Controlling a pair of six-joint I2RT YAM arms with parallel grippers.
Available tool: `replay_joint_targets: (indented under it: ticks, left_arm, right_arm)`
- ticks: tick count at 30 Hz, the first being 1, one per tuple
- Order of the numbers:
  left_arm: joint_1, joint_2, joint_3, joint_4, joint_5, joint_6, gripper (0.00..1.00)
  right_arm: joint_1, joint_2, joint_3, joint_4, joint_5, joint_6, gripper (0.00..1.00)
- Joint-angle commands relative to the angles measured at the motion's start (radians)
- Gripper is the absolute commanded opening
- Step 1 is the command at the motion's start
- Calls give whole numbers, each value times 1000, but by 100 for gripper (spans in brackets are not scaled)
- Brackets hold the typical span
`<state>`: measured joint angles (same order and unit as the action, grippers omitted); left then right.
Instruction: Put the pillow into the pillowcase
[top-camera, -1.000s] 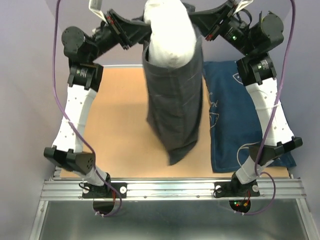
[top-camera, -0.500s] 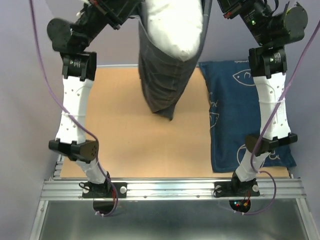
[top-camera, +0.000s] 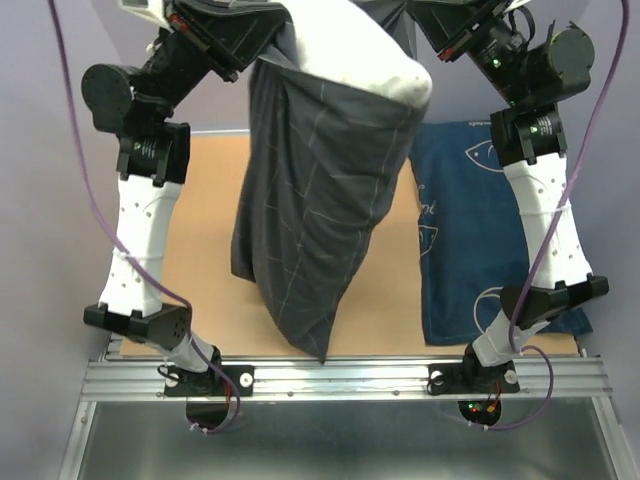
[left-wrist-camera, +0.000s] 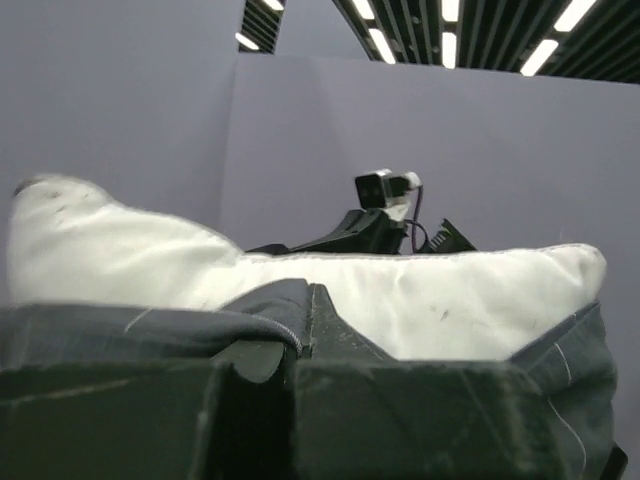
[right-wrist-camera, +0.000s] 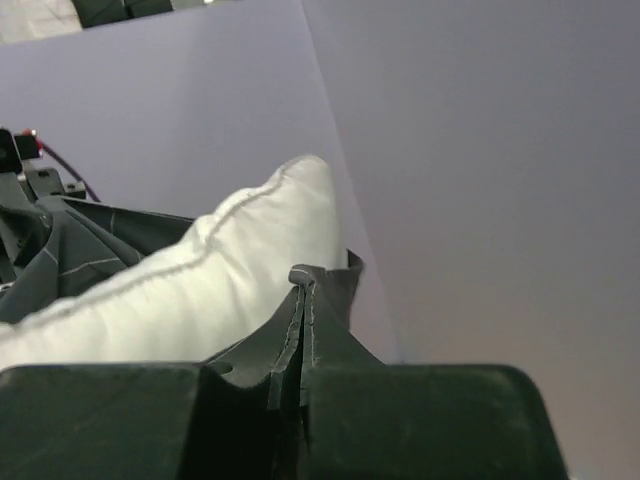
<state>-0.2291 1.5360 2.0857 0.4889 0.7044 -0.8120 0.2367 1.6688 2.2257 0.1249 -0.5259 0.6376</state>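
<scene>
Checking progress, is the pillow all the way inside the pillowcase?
Partly in: the pillow bulges white above the pillowcase mouth.

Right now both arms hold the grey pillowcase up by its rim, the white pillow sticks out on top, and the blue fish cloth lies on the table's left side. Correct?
One thing is wrong: the blue fish cloth lies on the table's right side, beside the right arm; the top external view shows it. The pillowcase held up and the pillow sticking out are right.
</scene>
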Motion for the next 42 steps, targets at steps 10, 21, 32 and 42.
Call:
replay_joint_targets:
  ticks: [10, 21, 32, 42]
  left_arm:
    - [-18, 123, 270, 132, 110, -71, 0]
    - [51, 129, 379, 140, 21, -8, 0]
    - [7, 72, 184, 153, 30, 85, 0]
    - [126, 113, 5, 425, 96, -197, 0]
  right_arm:
    - [0, -11, 92, 94, 25, 25, 1]
    - [-80, 118, 496, 85, 130, 28, 0]
    - [-128, 74, 425, 195, 190, -143, 1]
    - [-18, 123, 326, 289, 215, -38, 1]
